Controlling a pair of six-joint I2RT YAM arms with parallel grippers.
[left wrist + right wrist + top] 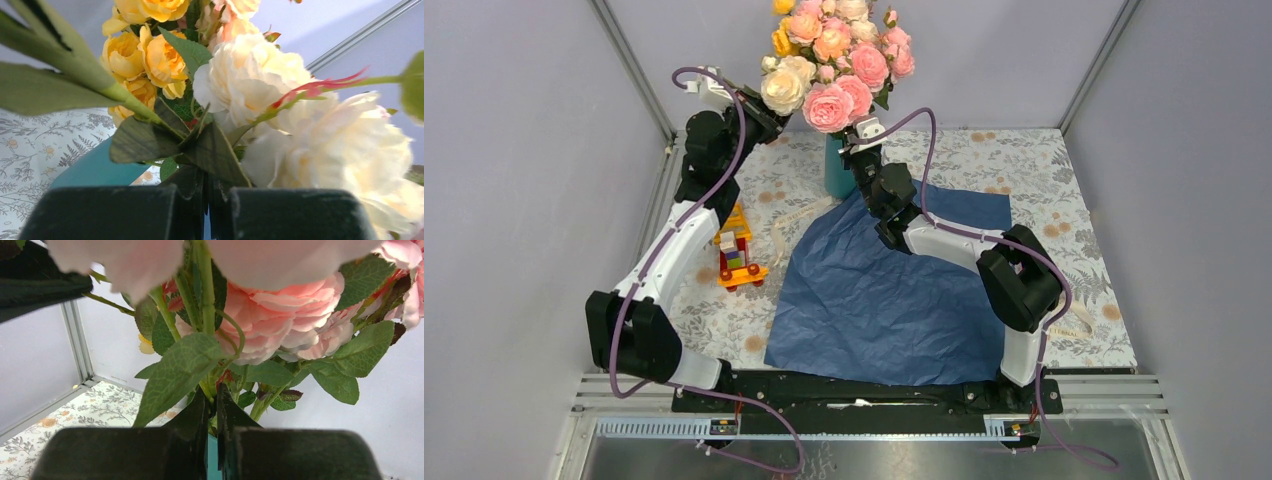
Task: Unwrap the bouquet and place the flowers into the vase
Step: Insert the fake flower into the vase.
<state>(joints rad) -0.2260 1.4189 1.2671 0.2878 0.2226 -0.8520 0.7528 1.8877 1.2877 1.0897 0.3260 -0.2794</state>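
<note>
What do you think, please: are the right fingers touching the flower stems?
Touching: the right wrist view shows the fingers shut on the green stems.

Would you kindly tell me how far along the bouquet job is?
Done: the crinkled navy blue wrapping paper lies spread flat, unwrapped. In hand: both the left gripper and right gripper pinch the stems of the pink, cream and yellow rose bunch right above the slim teal vase. Left, probably: settle the stems and let go.
</note>
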